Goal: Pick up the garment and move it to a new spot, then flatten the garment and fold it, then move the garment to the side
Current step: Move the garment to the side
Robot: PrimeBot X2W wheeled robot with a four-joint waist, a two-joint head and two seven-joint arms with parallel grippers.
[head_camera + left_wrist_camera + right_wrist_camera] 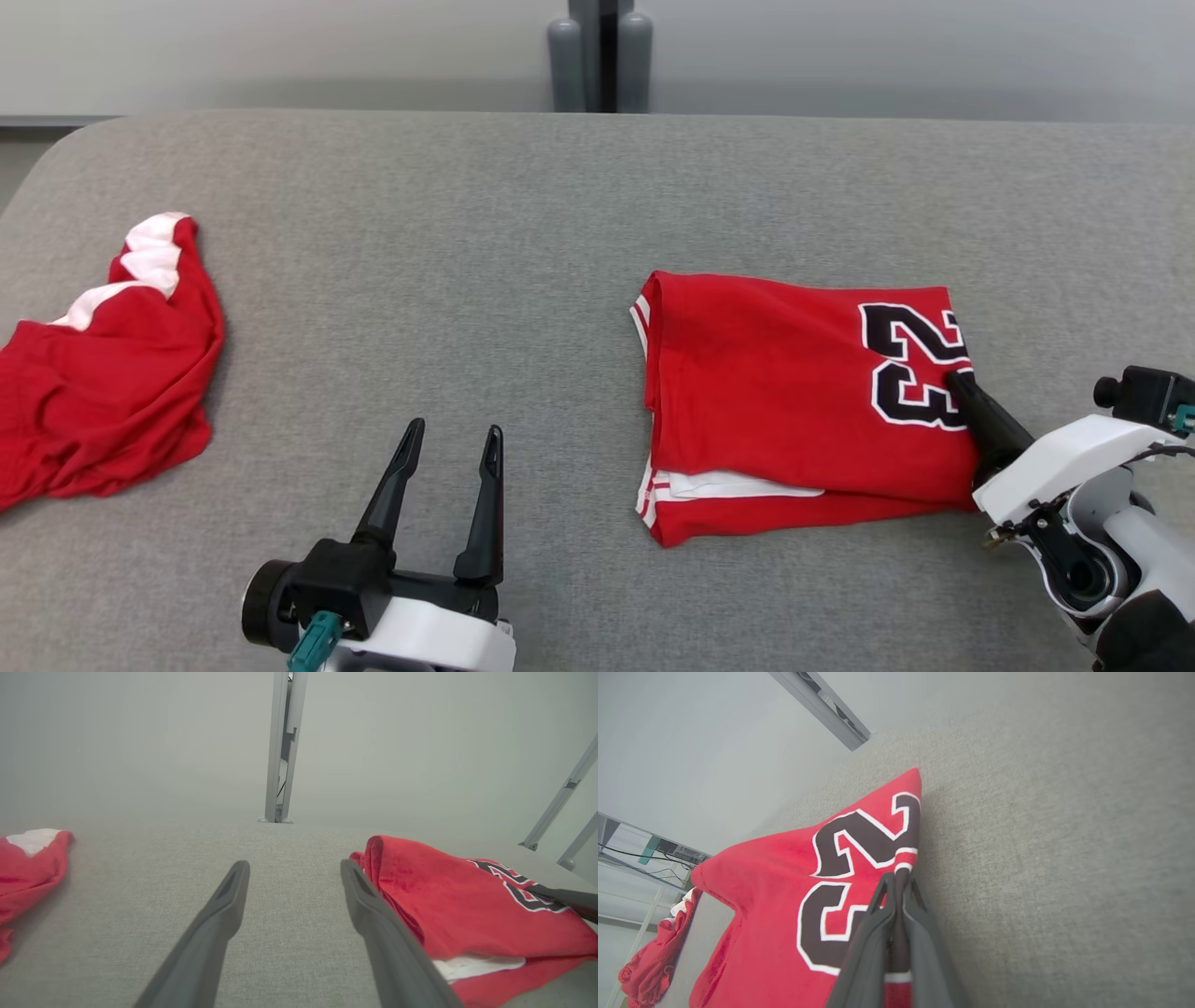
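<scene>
Currently pinched: the right pincer (899, 883) is closed tight on the right-hand edge of the folded jersey (775, 392). A slip of cloth shows between its two fingers, right at the black number 23 (850, 868).
How deep the bite goes: I cannot tell whether it has every layer or just the top ones.
Jersey from the pincer: it runs away leftward from the tips as a flat red rectangle on the grey table (467, 215). White-striped hems are stacked at its far end and near corner.
Step in hand: the fold looks finished, so this is probably the grip for moving the jersey to the side.
Doing it well: pull low and slow along the table, away from the fold. That way the layers trail flat behind the tips and do not peel open. A high lift from this one edge would likely let the stack hang and unfold.
Left pincer (455, 431): spread wide and holding nothing, near the jersey's far end but apart from it. It looks well placed to catch that end if the layers slip.
Further out: a crumpled red top (103, 373) lies well apart, beyond the left pincer, and should be no obstacle if the move goes rightward.
</scene>
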